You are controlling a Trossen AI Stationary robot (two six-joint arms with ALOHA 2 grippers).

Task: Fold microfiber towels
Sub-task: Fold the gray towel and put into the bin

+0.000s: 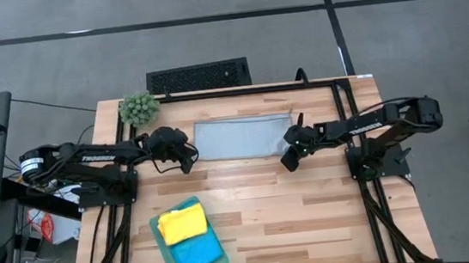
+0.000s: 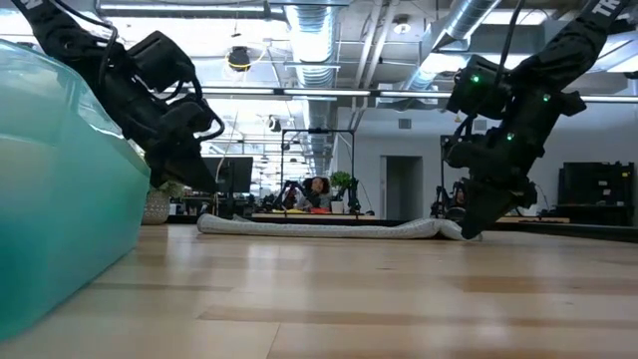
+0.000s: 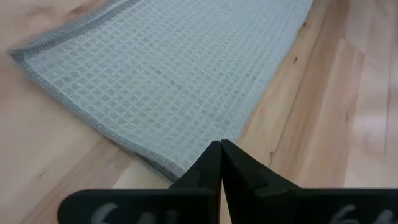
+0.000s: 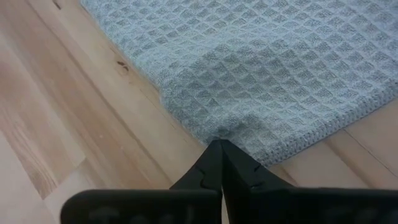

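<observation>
A light grey towel (image 1: 244, 137), folded into a long strip, lies flat at the table's far middle. My right gripper (image 1: 291, 160) is shut at the strip's near right corner, low at the table (image 2: 474, 229). My left gripper (image 1: 187, 162) is shut just off the strip's near left corner (image 3: 180, 169), raised above the table (image 2: 199, 179) and touching nothing. A yellow towel (image 1: 181, 225) and a bright blue towel (image 1: 197, 254) lie stacked near the front left on a teal base (image 1: 161, 242); whether that base is cloth or a tray, I cannot tell. My right gripper pinches the grey towel's near long edge (image 4: 219, 132), a folded edge, close to its hemmed right end (image 4: 348, 121). The fingers slant down from the table's near right side. The cloth puckers at the fingertips. The rest of the towel lies flat on the table.
A fuzzy green plant ball (image 1: 138, 109) stands at the far left corner. A black grille (image 1: 198, 75) lies beyond the far edge. The teal stack fills the left of the low view (image 2: 60, 199). Bare wood spans the middle and near right of the table (image 1: 312, 219).
</observation>
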